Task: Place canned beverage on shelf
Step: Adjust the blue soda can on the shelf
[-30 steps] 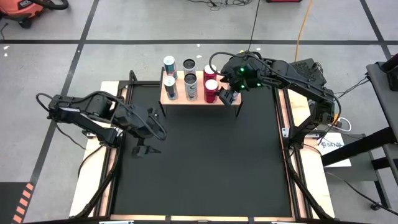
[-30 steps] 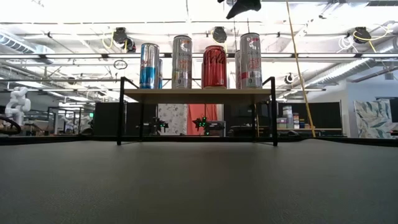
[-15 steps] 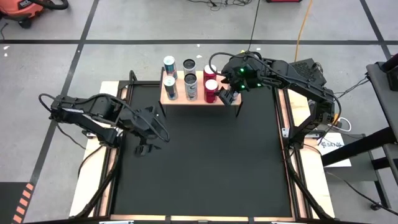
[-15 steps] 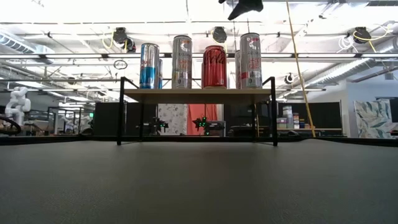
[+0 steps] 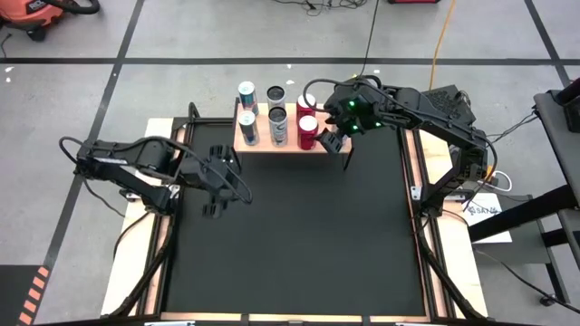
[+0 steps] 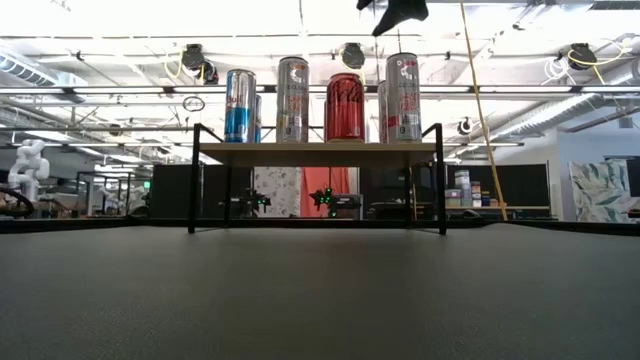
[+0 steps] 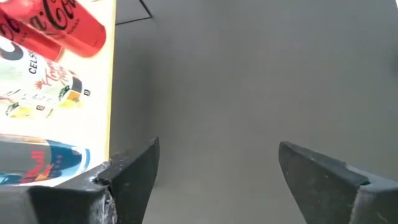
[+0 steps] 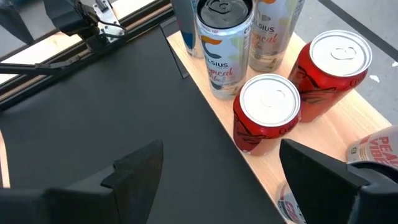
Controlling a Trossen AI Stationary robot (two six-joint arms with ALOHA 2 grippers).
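Two matte black jointed arms, looped black cables, green lights on right arm

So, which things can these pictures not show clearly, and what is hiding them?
- Back-row cans on the shelf: in the low view, the front cans cover them almost fully.
- Can at the shelf's right end: right wrist view, cut by the picture edge and the finger.
- Right gripper: low view, cut by the top edge.
- Left gripper: absent from the low view.
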